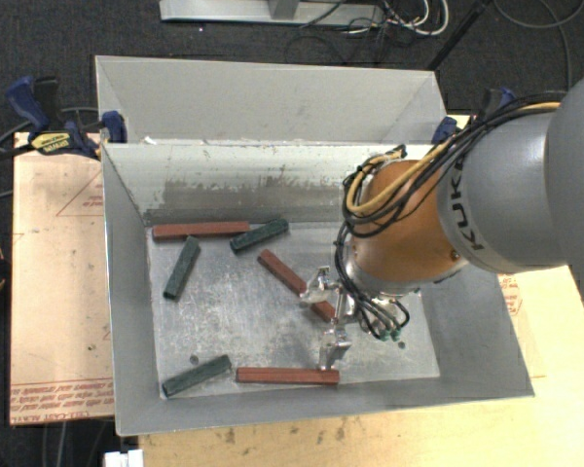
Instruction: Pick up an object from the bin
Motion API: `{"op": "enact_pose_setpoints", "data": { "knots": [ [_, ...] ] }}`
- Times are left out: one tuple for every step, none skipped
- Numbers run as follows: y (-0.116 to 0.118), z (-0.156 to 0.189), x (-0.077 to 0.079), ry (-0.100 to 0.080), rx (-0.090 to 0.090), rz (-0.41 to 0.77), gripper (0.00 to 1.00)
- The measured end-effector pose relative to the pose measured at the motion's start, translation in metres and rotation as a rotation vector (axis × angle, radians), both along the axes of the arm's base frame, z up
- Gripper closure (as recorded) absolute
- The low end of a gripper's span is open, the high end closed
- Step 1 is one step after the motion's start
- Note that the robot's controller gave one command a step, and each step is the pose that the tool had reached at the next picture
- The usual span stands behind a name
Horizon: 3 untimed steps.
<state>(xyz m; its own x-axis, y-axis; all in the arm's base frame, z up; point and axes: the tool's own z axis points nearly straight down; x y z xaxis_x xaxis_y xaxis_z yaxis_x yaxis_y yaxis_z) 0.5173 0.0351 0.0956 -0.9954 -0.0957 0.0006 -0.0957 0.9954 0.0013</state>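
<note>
Right now we read this as the reach-and-close step: the fingers [333, 346] are down at the floor of the bin [127, 261], right of centre, and nothing is lifted yet. They stand wide apart, one tip on the far side and one on the near side of the lower-right end of a reddish-brown bar [280, 270]. That bar lies diagonally mid-floor, its other end pointing toward the back wall. A short bit of it shows btw. the two tips, so we'd say they straddle it w/o clamping it; whether either tip touches it we can't tell. The near tip sits just beside the right end of a second reddish-brown bar [287, 377] lying along the front of the floor; contact there is unclear too. The orange wrist cover [399, 236] w/ its cables hangs over the spot. Other items lie well apart: a dark green bar [260, 235] and a third brown bar [200, 230] at the back, and two more green bars at left and front-left. Next move, in our judgement: close across the diagonal bar, then lift straight up. The grip is near one end, not the middle, so the bar may tip or swing, and the near tip could snag the front bar.
</note>
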Motion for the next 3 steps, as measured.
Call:
{"op": "enact_pose_setpoints", "data": {
  "knots": [
    [-0.001, 0.000, 0.002, 0.001, 0.001, 0.006, 0.00],
    [0.025, 0.013, -0.002, 0.000, -0.003, 0.235, 0.00],
    [0.046, 0.006, -0.014, -0.004, 0.003, 0.328, 0.00]
  ]
}}
